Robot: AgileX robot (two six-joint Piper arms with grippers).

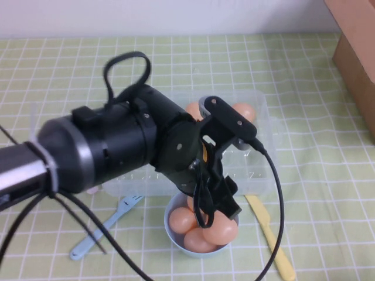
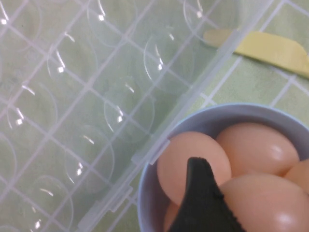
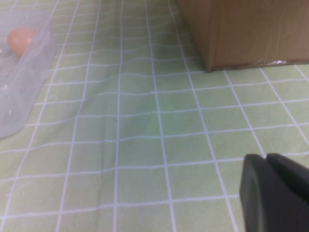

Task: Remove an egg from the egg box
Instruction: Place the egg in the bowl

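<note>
High view shows the left gripper (image 1: 218, 206) reaching down over the small light-blue bowl (image 1: 176, 239), which sits on the green checked cloth (image 1: 316, 158) just in front of the egg box (image 1: 262, 126); whether its jaws are parted or closed cannot be told, since the arm's own body covers them; an egg (image 1: 221, 229) is right at the gripper's tip, close to the other eggs in the bowl; two more eggs, one (image 1: 245, 110) clear and one half hidden behind the arm, sit in cells at the far side of the box; a blue fork (image 1: 105, 227) lies to the left of the bowl and a yellow knife (image 1: 268, 234) to its right, both on the cloth; a cardboard box (image 1: 358, 55) stands at the far right; left wrist view shows one dark fingertip (image 2: 203, 198) against an egg at the bowl, with empty clear cells of the box just beside the bowl's rim; right wrist view shows the right gripper (image 3: 276, 192) low over bare cloth, well apart from the egg box, its fingers pressed together
</note>
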